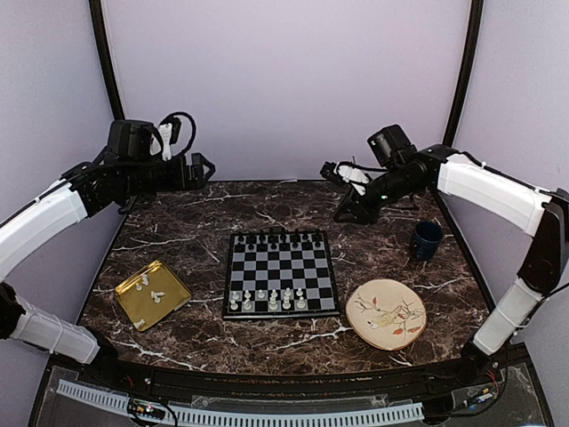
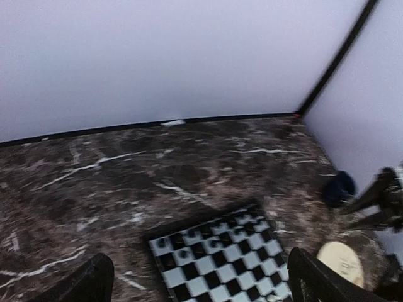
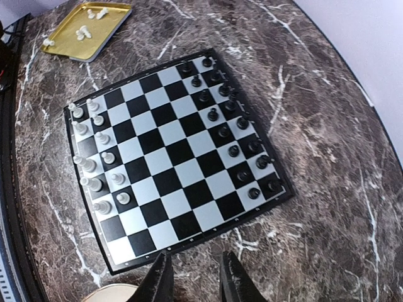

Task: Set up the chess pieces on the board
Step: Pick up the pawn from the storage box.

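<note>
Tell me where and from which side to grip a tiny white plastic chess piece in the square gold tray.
Pinch the tiny white plastic chess piece across its narrow body, coming straight down from above: the square gold tray's raised rim would likely block a sideways approach, and its small size calls for fingertips.

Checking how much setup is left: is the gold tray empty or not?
Not empty: a few white chess pieces lie in the gold tray, visible in both the top and right wrist views.
</note>
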{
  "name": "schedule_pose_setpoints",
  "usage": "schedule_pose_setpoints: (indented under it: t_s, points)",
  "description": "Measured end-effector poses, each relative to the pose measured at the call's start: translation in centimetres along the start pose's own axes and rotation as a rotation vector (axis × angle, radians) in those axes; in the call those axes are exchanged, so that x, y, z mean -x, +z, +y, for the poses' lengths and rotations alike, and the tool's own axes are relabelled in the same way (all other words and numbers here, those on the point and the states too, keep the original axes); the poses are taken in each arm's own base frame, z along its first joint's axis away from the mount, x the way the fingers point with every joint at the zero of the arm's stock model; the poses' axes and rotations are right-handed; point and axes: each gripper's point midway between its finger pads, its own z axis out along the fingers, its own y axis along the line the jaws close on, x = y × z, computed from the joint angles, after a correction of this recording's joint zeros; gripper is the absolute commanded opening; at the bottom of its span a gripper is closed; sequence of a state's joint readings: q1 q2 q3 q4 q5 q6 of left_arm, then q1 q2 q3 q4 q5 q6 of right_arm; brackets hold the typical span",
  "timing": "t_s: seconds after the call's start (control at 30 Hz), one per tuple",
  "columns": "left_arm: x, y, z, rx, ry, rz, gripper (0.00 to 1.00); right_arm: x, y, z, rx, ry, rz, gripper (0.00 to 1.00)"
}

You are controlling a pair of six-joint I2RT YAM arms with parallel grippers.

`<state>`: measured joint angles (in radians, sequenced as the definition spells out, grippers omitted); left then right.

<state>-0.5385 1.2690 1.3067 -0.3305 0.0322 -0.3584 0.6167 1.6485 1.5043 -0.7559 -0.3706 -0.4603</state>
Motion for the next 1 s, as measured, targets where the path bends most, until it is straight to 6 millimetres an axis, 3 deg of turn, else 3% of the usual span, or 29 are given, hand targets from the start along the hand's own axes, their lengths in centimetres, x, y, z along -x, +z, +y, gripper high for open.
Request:
schedule_pose_setpoints:
  t_s: [0.07, 0.1, 0.13, 0.2, 0.23, 0.33, 0.47, 0.6, 0.77, 0.9, 1.0]
  points:
    - [-1.9, 0.1, 5.0, 0.217, 0.031, 0.010, 0.99, -0.3, -1.6, -1.1, -0.048, 0.022, -0.035, 0.42]
    - [-3.2, 0.0, 8.5, 0.353, 0.032, 0.038, 0.99, -0.6, -2.3, -1.7, -0.077, 0.031, -0.057, 0.53]
    - [-4.1, -0.1, 11.0, 0.445, 0.032, 0.064, 0.93, -0.9, -2.9, -2.2, -0.100, 0.045, -0.073, 0.67]
    - [-6.2, -0.5, 16.6, 0.621, 0.024, 0.147, 0.71, -1.8, -3.7, -3.2, -0.147, 0.074, -0.102, 0.97]
    - [-7.4, -0.7, 18.9, 0.677, 0.011, 0.196, 0.58, -2.2, -3.8, -3.5, -0.158, 0.094, -0.109, 1.00]
    - [-10.6, -1.9, 23.0, 0.730, -0.072, 0.313, 0.40, -4.5, -3.5, -4.6, -0.178, 0.142, -0.130, 1.00]
    - [-13.3, -3.4, 24.7, 0.688, -0.229, 0.404, 0.29, -6.9, -2.0, -4.5, -0.114, 0.191, -0.112, 0.86]
    - [-16.6, -4.2, 24.2, 0.659, -0.326, 0.550, 0.30, -6.6, -1.5, -3.9, -0.064, 0.168, -0.133, 0.73]
    - [-21.7, -5.0, 23.9, 0.673, -0.394, 0.782, 0.26, -6.2, -1.5, -3.2, -0.026, 0.134, -0.153, 0.69]
    - [-23.0, -6.4, 24.2, 0.727, -0.392, 0.849, 0.15, -6.1, -1.5, -3.0, -0.015, 0.116, -0.157, 0.68]
    - [-23.1, -7.0, 24.6, 0.763, -0.379, 0.862, 0.14, -6.1, -1.5, -2.8, -0.009, 0.109, -0.160, 0.67]
